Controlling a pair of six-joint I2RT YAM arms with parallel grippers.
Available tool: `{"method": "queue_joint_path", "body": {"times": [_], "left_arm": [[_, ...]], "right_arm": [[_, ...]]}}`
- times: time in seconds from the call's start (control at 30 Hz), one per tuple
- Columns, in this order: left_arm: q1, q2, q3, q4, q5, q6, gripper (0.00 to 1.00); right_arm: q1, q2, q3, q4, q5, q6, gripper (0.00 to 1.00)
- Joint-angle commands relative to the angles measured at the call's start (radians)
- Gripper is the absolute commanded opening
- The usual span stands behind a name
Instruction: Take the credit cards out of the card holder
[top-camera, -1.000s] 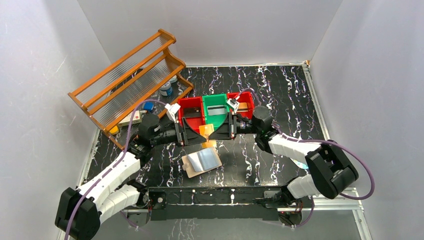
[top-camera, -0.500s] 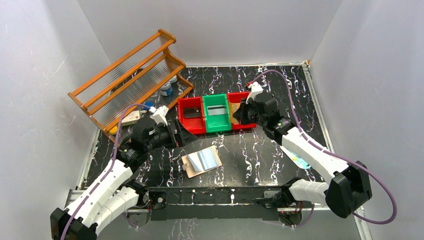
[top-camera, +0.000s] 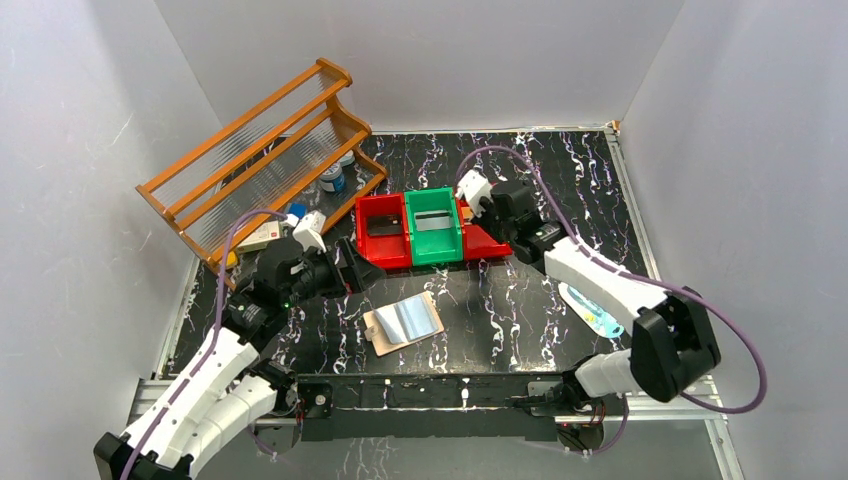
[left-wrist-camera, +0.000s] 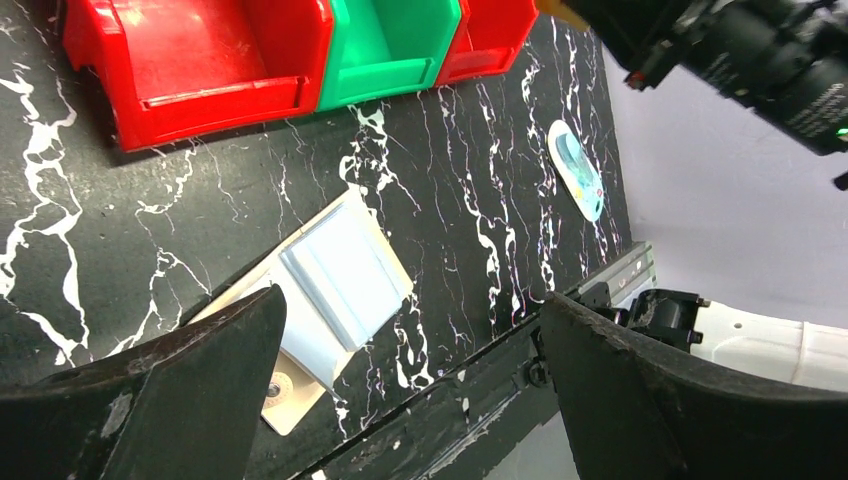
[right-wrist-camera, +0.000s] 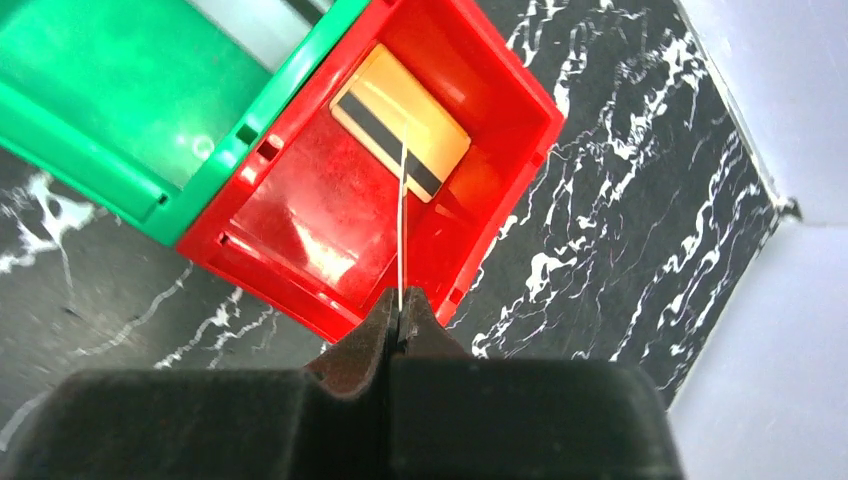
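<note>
**Four credit cards, three bins and one card holder are counted on the black marbled table (top-camera: 560, 180).** The bins are lined up side by side at mid-table: a left red bin (top-camera: 383, 205), a green bin (top-camera: 432, 197) and a right red bin (right-wrist-camera: 290, 290). A dark card (top-camera: 383, 227) is seen lying in the left red bin and a silvery grey card (top-camera: 432, 222) in the green bin. An orange-gold card (right-wrist-camera: 385, 100) with a dark stripe is seen flat in the right red bin. The fourth card (right-wrist-camera: 402, 220) is shown edge-on as a thin pale line. It is pinched at one end between the closed fingers of the right gripper (right-wrist-camera: 398, 300) and held above the right red bin, over the orange-gold card. The card holder (top-camera: 403, 322) is laid open on the table just near of the bins, its pale blue sleeves turned upward. The fingers of the left gripper (left-wrist-camera: 410, 305) are spread wide, with nothing gripped between them. In the overhead view they are held above the table to the left of the card holder. One white-and-teal oval object (top-camera: 590, 310) is seen on the right, and one wooden rack (top-camera: 260, 150) at the far left.
</note>
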Motion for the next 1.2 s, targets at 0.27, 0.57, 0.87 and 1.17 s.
{"method": "queue_joint_path", "body": {"times": [0.27, 0.57, 0.87, 1.17], "left_arm": [[0.007, -0.093, 0.026, -0.037, -0.052, 0.015, 0.98], [0.007, -0.109, 0.032, -0.040, -0.058, 0.025, 0.98], [0.007, -0.132, 0.036, -0.050, -0.086, 0.027, 0.98], [0.007, -0.152, 0.036, -0.063, -0.097, 0.033, 0.98]], "right_arm": [[-0.069, 0.158, 0.091, 0.093, -0.171, -0.456, 0.00], [-0.113, 0.300, 0.169, 0.112, -0.194, -0.533, 0.00], [-0.117, 0.443, 0.247, 0.141, -0.201, -0.550, 0.00], [-0.116, 0.525, 0.268, 0.193, -0.164, -0.568, 0.02]]}}
